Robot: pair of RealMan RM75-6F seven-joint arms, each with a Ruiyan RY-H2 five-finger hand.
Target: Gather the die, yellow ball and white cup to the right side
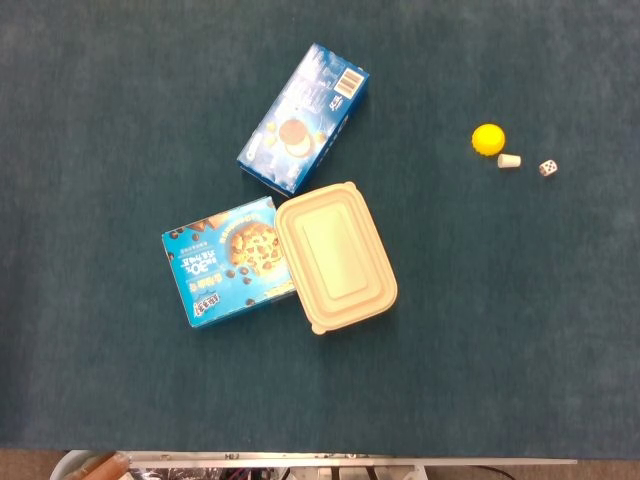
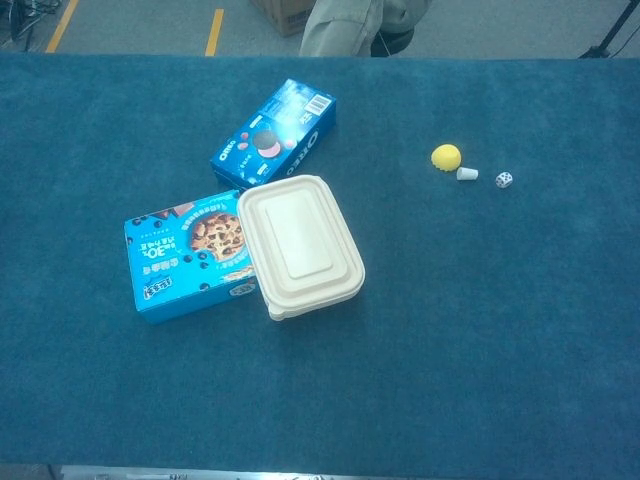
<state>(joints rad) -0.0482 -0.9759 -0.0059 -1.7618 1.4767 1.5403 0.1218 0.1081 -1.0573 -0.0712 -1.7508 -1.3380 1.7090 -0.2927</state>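
A yellow ball [image 1: 488, 139] [image 2: 446, 157] lies on the blue table cloth at the right. Just to its lower right a small white cup [image 1: 509, 160] [image 2: 467, 174] lies on its side. A white die [image 1: 547, 168] [image 2: 503, 180] with dark pips sits a short way right of the cup. The three stand close together, the cup nearly touching the ball. Neither of my hands shows in the head view or the chest view.
A blue Oreo box [image 1: 304, 117] [image 2: 274, 134] lies at the upper middle. A blue cookie box [image 1: 228, 262] [image 2: 187, 254] lies left of centre, with a beige lidded container [image 1: 335, 256] [image 2: 299, 245] overlapping its right edge. A person [image 2: 350, 25] stands beyond the far table edge.
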